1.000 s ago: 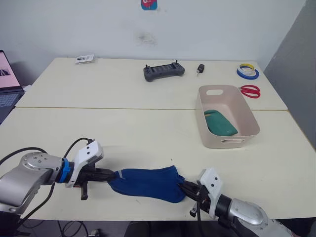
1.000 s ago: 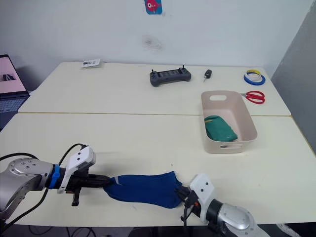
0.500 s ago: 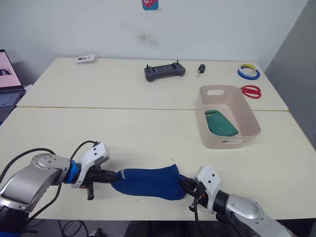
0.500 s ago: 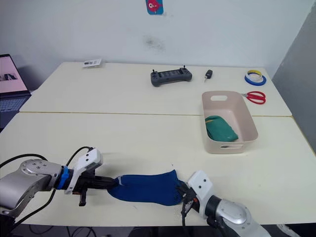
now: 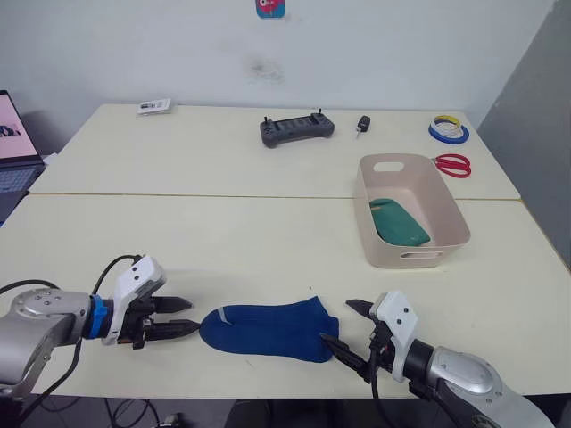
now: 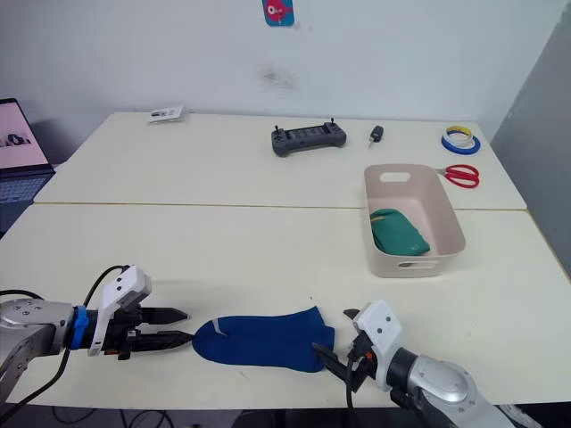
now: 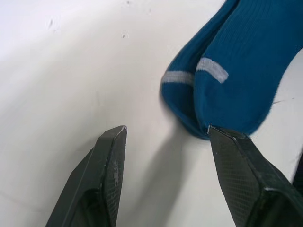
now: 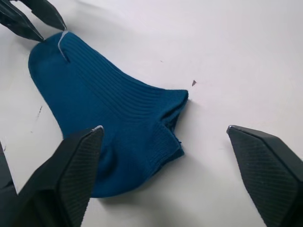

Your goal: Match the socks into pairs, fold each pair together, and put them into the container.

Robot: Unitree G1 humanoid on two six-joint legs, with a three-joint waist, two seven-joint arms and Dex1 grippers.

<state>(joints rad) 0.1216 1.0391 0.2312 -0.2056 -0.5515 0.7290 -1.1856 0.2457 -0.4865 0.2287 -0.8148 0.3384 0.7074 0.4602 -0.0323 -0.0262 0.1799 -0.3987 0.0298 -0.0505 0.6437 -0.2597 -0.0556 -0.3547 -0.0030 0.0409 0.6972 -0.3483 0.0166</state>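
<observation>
From the head views, the blue pair [image 5: 268, 330] lies flat and stacked on the near desk [image 5: 268, 241], the left tool [image 5: 169, 322] gaping just off its toe, the right tool [image 5: 350, 325] spread wide at its cuff, and the container [image 5: 410, 210], holding a green pair [image 5: 397, 223], well apart. In the left wrist view both toes sit visibly offset, so I'd regrip one end through both layers. The right wrist view shows the cuffs slightly offset; fold toe over cuff squarely.
</observation>
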